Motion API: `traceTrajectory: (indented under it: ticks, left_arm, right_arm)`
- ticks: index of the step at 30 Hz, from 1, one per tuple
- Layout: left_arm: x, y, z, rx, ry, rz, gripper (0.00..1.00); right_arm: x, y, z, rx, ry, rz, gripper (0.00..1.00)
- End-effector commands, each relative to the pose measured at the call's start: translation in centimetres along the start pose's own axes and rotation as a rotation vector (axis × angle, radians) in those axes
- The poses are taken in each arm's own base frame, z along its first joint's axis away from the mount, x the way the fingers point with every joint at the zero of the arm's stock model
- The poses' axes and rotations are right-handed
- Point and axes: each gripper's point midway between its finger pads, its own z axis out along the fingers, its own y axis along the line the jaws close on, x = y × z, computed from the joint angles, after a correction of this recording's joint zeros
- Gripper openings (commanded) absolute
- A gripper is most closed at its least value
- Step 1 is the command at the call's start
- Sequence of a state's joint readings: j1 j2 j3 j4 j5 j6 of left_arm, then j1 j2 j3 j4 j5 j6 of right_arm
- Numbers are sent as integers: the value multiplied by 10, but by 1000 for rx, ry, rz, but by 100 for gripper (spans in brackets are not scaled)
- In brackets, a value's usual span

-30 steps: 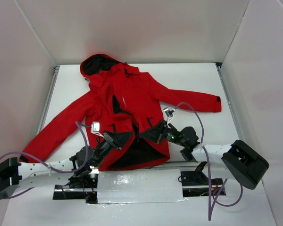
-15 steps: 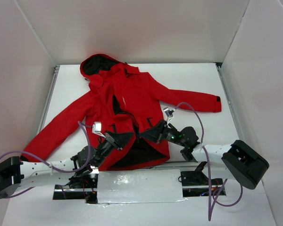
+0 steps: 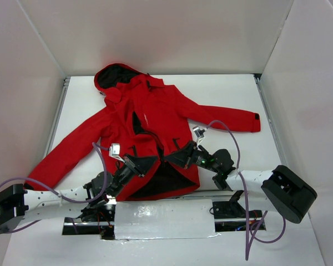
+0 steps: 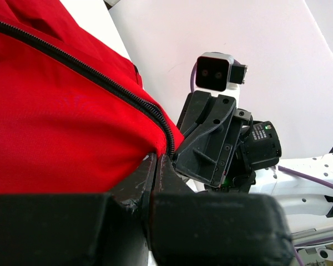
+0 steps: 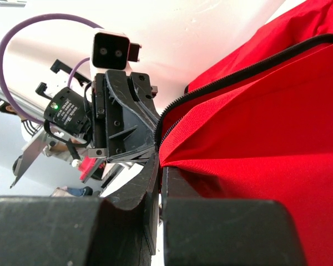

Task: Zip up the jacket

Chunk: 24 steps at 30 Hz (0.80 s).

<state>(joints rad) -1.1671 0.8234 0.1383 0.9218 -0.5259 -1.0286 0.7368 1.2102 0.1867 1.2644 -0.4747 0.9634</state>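
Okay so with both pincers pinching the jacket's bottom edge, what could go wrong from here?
The left pincer and right pincer each clamp only a thin corner of the jacket beside its zipper teeth; a pull may slip it free. They face each other closely, so closing the gap risks a collision.

From my remote seat: the jacket (image 3: 155,116) lies bright red on the white table (image 3: 227,94), its lining (image 3: 164,177) near-black at the open front and inside the hood. Black zipper teeth (image 4: 89,72) edge the plain red fabric. My left gripper (image 3: 147,162) and right gripper (image 3: 176,157) are matte black on white arms (image 3: 55,198) — purple cables (image 3: 233,145) loop over both. A green light (image 5: 54,106) glows on the left wrist's black housing. White walls (image 3: 155,33); a silvery strip (image 3: 164,219) along the near edge.
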Motion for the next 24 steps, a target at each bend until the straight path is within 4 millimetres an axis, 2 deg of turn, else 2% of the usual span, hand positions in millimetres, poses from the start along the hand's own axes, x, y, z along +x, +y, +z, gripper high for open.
traceTrajectory:
  ticks: [1,12,24]
  left_arm:
    - [-14,-30,4,90,-41,-67,0]
    - [-14,-29,4,83,-40,-55,0]
    - [-17,-32,-2,127,-56,-55,0]
  right_arm:
    - [-30,38,4,-136,-106,-116,0]
    - [-35,34,6,-99,-112,-130,0]
    - [-31,41,15,-155,-69,-101,0]
